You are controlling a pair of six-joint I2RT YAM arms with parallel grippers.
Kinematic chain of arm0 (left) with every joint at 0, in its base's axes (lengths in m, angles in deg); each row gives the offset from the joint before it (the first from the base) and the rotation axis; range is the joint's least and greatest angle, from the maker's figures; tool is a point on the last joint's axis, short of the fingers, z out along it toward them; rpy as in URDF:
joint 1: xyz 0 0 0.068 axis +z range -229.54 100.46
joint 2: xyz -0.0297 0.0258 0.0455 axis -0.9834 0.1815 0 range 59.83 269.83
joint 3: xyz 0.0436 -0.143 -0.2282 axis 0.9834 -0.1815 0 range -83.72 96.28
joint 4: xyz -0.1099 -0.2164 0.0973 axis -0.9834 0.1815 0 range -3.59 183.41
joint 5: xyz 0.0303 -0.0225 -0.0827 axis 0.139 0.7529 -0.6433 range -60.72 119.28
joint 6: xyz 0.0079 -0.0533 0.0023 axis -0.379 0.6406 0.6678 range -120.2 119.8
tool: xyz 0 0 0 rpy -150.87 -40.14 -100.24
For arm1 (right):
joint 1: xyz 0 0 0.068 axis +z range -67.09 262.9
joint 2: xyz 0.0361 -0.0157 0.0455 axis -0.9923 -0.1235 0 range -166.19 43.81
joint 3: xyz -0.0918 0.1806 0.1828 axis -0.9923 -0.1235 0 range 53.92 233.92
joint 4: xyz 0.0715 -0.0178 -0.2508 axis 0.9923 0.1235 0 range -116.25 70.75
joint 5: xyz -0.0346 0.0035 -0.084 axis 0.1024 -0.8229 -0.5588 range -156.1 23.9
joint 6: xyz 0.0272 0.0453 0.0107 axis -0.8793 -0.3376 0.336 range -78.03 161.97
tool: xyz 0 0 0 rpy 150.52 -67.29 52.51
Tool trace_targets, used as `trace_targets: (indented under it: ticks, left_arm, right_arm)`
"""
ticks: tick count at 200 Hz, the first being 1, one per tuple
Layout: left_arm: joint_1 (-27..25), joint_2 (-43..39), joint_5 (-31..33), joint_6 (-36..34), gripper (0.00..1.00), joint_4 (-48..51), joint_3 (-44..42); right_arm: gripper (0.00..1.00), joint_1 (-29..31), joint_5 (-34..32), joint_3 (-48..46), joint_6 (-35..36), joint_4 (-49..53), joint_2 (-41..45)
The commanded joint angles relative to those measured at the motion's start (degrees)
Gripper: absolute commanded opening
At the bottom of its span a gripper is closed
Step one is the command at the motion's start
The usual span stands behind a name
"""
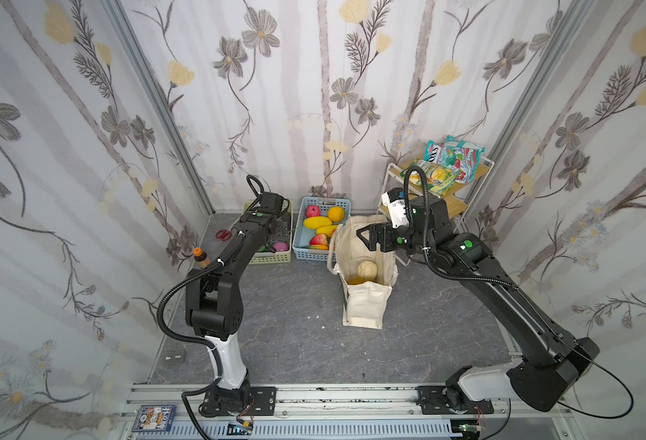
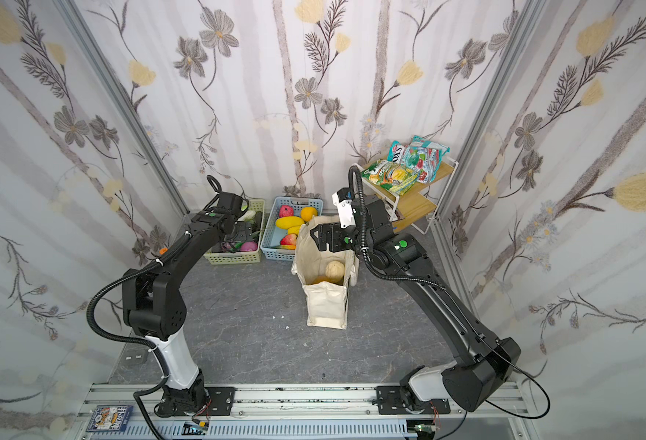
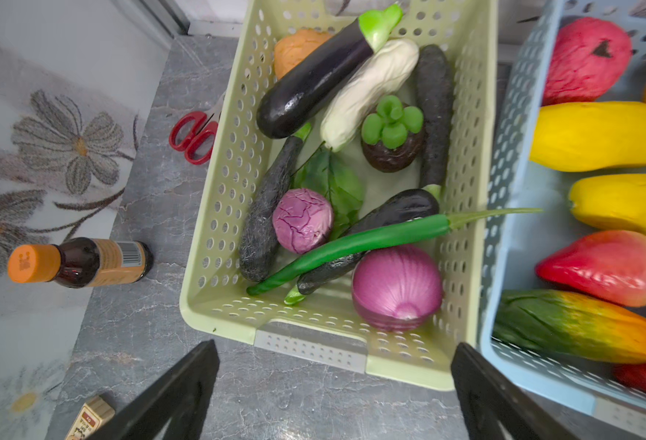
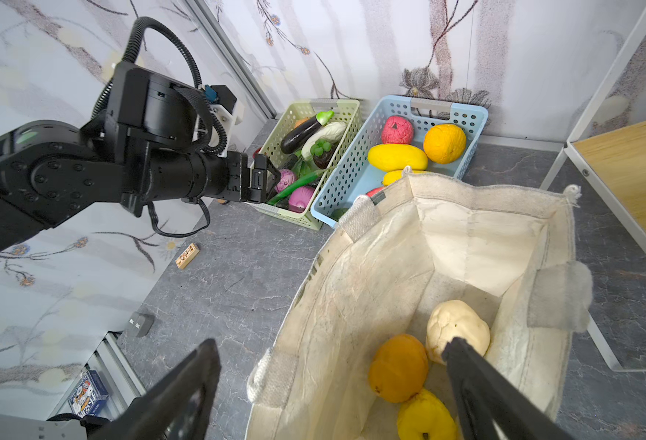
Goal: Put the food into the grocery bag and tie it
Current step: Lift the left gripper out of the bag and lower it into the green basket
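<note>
Bag [image 1: 365, 308] stands upright mid-desk, mouth open, holding a cream fruit [image 4: 456, 324], an orange [image 4: 397, 367] and a yellow fruit [image 4: 424, 417]; right gripper [image 4: 332, 344] hangs over its mouth, jaws wide, empty; left gripper [image 3: 336, 350], likewise spread and empty, hovers over the green basket [image 3: 214, 213] at the desk's back edge.

From my remote desk: the left arm [image 1: 233, 249] and right arm [image 1: 504, 301] are matte black, each with a white lower link [image 1: 227, 358] on a black base plate [image 1: 264, 396]. Ribbed black cable [image 4: 153, 24] runs along them. Round green stickers [image 1: 467, 244] mark the joints and small screws [image 4: 47, 179] dot the housings. The left gripper [image 3: 336, 344] and right gripper [image 4: 331, 343] have angular black fingers
</note>
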Motion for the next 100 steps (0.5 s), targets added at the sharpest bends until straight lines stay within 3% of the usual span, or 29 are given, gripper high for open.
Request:
trace_targets:
  ticks: [1, 100]
  left_arm:
    - [2.23, 2.83, -1.47, 4.56, 0.98, -0.61, 2.05]
    - [5.11, 16.63, 2.10, 11.26, 0.97, 0.30, 11.81]
  right_arm:
    - [0.92, 0.20, 0.13, 0.94, -0.42, -0.59, -0.60]
    - [0.92, 0.82, -1.41, 2.18, -1.03, -0.13, -1.29]
